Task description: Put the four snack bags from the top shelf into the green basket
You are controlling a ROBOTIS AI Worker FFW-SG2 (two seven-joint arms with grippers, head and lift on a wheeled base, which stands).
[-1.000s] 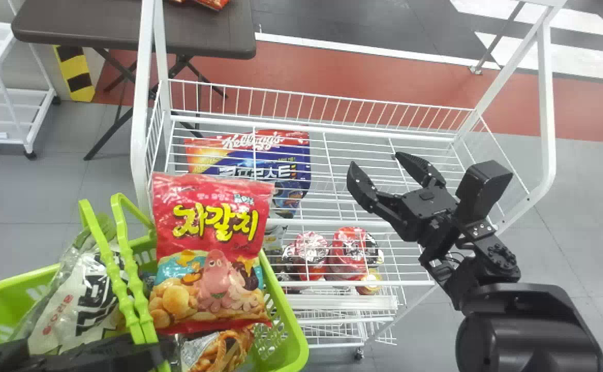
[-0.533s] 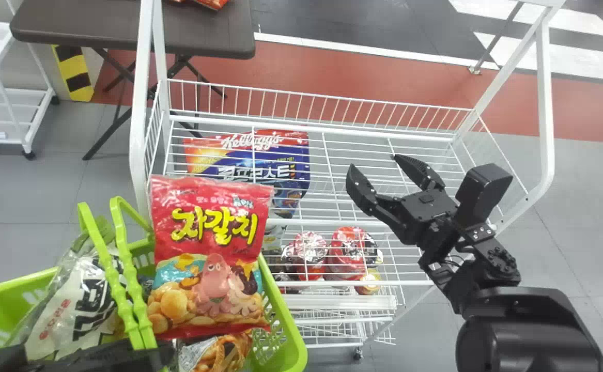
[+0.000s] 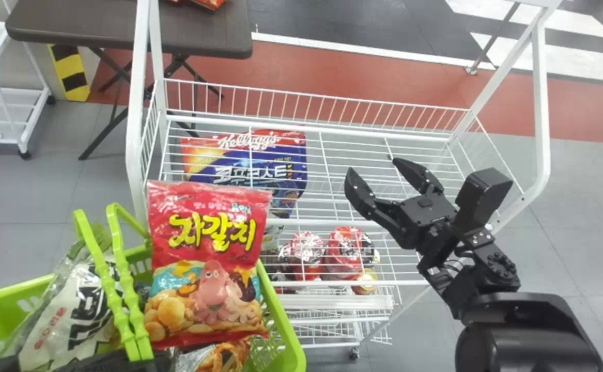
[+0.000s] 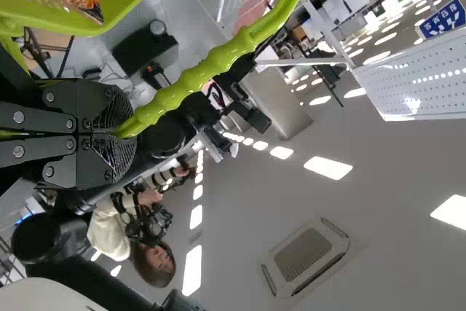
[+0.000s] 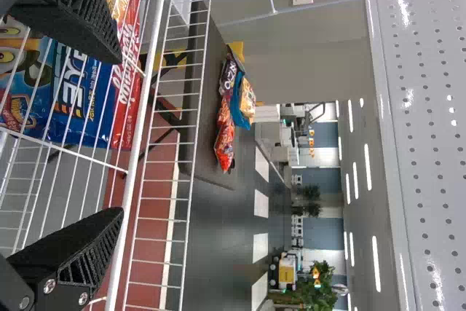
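Sinking slightly, the green basket is in lower left of head view, w/ red snack bag & white snack bag inside; left tool is closed on its handle, right tool hangs open, so loading is prob. almost finished.

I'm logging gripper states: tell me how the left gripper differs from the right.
The left gripper is shut on a green handle; the right gripper is open and empty. The left gripper is at the green basket, the right gripper over the white wire rack. Both are black and two-fingered.
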